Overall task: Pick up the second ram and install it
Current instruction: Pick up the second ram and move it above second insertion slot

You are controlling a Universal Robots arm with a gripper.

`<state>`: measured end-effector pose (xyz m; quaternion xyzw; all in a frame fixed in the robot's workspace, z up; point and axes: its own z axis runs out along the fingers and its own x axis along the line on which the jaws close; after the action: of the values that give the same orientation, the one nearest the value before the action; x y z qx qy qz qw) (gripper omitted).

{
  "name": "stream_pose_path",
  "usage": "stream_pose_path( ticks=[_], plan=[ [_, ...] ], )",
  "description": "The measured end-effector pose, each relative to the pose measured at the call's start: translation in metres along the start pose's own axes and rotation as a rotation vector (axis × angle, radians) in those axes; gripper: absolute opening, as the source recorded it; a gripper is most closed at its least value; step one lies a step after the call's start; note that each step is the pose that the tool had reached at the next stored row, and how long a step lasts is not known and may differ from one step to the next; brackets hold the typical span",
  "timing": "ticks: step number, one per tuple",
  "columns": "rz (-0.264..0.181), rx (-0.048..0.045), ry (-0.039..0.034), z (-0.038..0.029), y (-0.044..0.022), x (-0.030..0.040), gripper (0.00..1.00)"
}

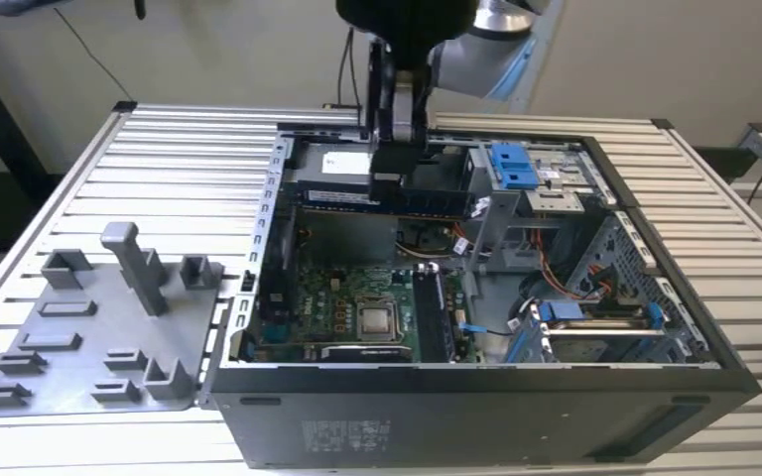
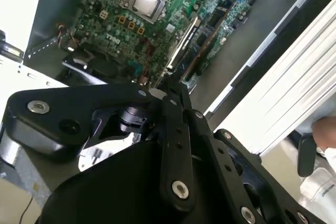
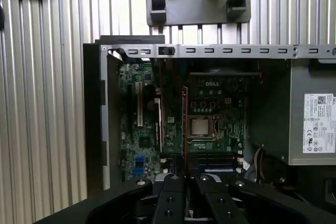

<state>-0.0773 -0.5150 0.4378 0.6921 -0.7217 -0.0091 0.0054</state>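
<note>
Blue-green, flat second ram; black hand clamps its middle.

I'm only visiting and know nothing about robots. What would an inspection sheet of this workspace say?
Surface: slatted metal table, bearing an open computer case.
Job's things: second ram, held level above the motherboard.
Clutter: grey tray with blocks beside the case, on the exterior view's left.
Gripper: gripper shut on the second ram.
Cables: thin orange wires inside the case.
Surroundings: pale wall behind the table.
</note>
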Motion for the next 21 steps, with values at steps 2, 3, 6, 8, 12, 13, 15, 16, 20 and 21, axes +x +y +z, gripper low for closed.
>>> stream_pose_path(
  ticks=[2,3,6,8,12,13,15,16,20,21],
  plan=[
    [0.000,-0.0008,0.0000,-0.0001,-0.0064,-0.0003,0.13],
    [0.000,-0.0012,0.0000,-0.0002,-0.0098,-0.0004,0.13],
    [0.000,-0.0024,0.0000,-0.0003,-0.0193,-0.0008,0.13],
    [0.000,-0.0032,0.0001,-0.0005,-0.0257,-0.0011,0.13],
    [0.000,-0.0045,0.0001,-0.0007,-0.0385,-0.0016,0.13],
    [0.000,-0.0049,0.0001,-0.0008,-0.0416,-0.0017,0.13],
    [0.000,-0.0054,0.0001,-0.0009,-0.0479,-0.0020,0.13],
    [0.000,-0.0057,0.0002,-0.0010,-0.0512,-0.0021,0.13],
    [0.000,-0.0067,0.0002,-0.0012,-0.0640,-0.0027,0.13],
    [0.000,-0.0069,0.0002,-0.0013,-0.0670,-0.0028,0.13]
  ],
)
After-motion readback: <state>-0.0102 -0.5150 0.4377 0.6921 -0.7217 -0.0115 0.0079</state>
